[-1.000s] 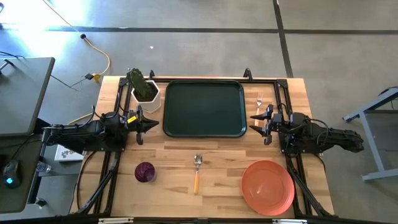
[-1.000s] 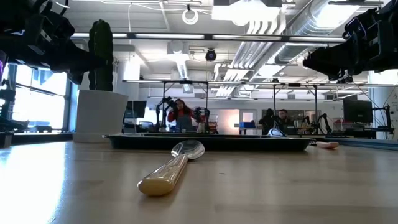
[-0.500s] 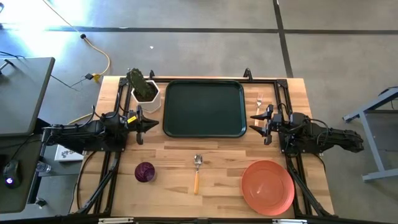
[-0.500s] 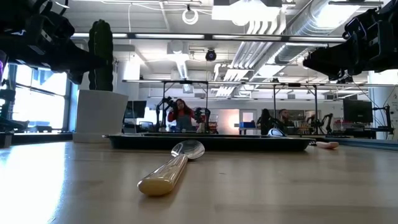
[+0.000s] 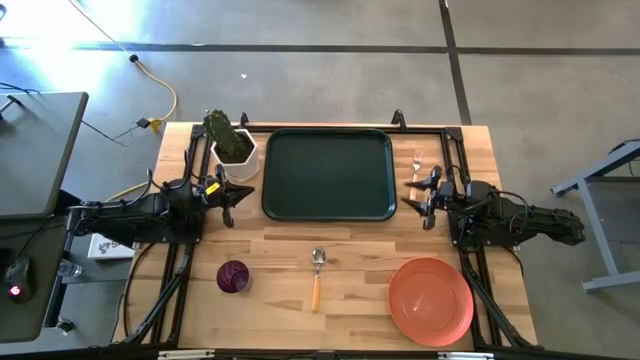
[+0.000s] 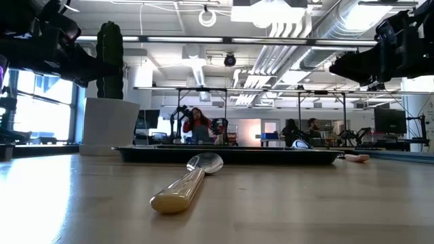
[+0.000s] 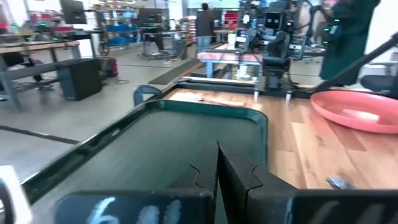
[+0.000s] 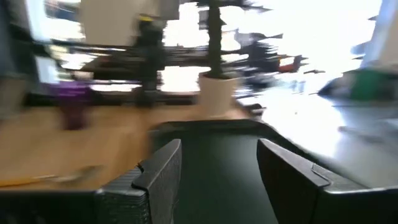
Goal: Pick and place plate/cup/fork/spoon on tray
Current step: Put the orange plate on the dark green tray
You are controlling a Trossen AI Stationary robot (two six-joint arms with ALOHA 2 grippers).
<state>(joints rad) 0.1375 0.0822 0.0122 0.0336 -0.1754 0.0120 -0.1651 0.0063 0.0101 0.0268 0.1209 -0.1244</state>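
Tray (image 5: 328, 173) between both end effectors

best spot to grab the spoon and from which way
Probably the handle, near its middle, from straight above. The spoon lies flat on bare wood with its bowl toward the tray and its slim handle running toward the table's front edge. Fingers should close across the handle's narrow width. The rounded bowl looks wider and likelier to slip. Nothing lies close, so either gripper could come down unobstructed.

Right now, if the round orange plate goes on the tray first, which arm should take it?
Probably the right: the right gripper hovers open beside the dark green tray, and the round orange plate lies on its side of the table.
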